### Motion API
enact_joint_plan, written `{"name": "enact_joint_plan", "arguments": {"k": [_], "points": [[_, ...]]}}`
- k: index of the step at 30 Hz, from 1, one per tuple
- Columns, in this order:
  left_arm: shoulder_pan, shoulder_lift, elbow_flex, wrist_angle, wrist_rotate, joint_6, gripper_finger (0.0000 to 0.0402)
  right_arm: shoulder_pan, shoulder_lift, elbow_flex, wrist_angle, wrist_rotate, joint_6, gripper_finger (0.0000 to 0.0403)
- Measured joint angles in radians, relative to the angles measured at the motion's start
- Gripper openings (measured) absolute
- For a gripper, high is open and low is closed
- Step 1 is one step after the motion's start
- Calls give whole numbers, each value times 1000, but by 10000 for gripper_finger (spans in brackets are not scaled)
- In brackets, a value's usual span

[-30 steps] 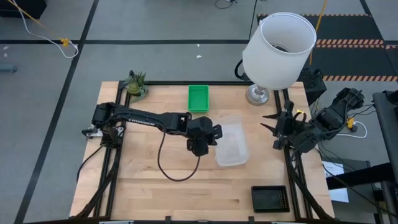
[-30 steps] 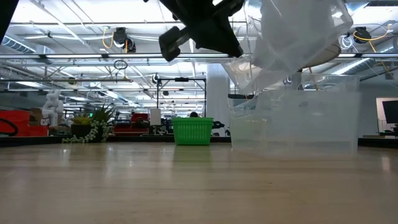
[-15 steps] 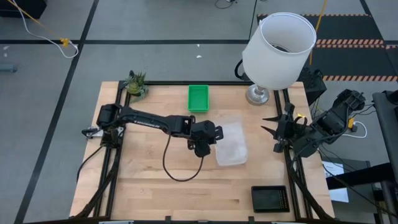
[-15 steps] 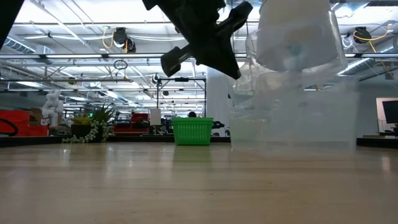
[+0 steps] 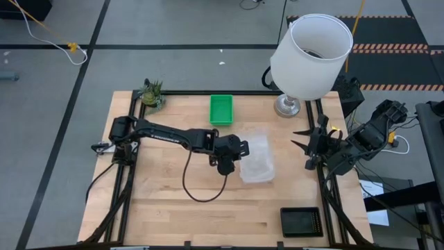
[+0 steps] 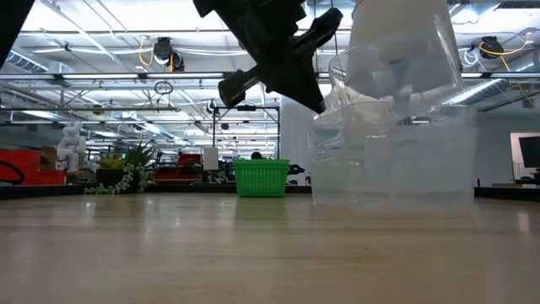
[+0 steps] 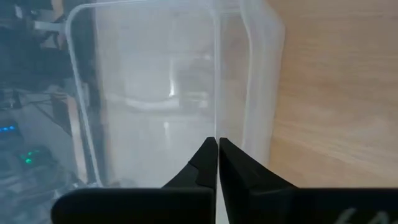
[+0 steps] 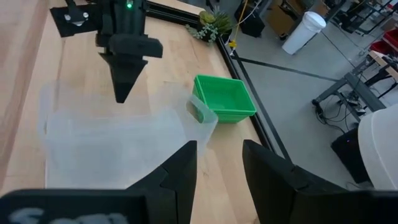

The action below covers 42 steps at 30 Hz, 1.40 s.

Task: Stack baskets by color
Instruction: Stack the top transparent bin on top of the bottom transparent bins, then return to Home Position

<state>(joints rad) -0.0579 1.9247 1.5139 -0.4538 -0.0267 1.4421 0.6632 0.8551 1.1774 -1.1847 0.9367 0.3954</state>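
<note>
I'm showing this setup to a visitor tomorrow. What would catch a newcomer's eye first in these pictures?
Probably the big white lampshade looming over the table's far right corner. Next, the left pincer at mid-table, shut on the rim of a clear basket held tilted over another clear one. The bright green basket at the far edge stands out too, while the right pincer waits open at the right edge.

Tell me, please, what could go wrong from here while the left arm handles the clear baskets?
1. The left hand pinches only the thin rim of the upper clear basket; it could slip or flex out.
2. That basket hangs tilted over the lower clear basket and may jam crooked rather than nest.
3. A skewed push might slide the lower basket across the table.
</note>
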Motion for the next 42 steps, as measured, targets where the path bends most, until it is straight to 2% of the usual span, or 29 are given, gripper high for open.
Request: {"name": "enact_joint_plan", "arguments": {"k": [8,18,28,36,42], "points": [[-3,-1,0,-2,0,43,20,0,0,0,0,0,0,123],[-3,-1,0,-29,2,17,8,0,0,0,-1,0,0,123],[-4,-1,0,7,3,-59,91,0,0,0,-1,0,3,123],[-21,-15,0,59,-33,-229,144,0,-2,-67,17,5,2,123],[-57,-55,1,40,-175,-468,140,-2,-7,-180,198,35,-93,117]]}}
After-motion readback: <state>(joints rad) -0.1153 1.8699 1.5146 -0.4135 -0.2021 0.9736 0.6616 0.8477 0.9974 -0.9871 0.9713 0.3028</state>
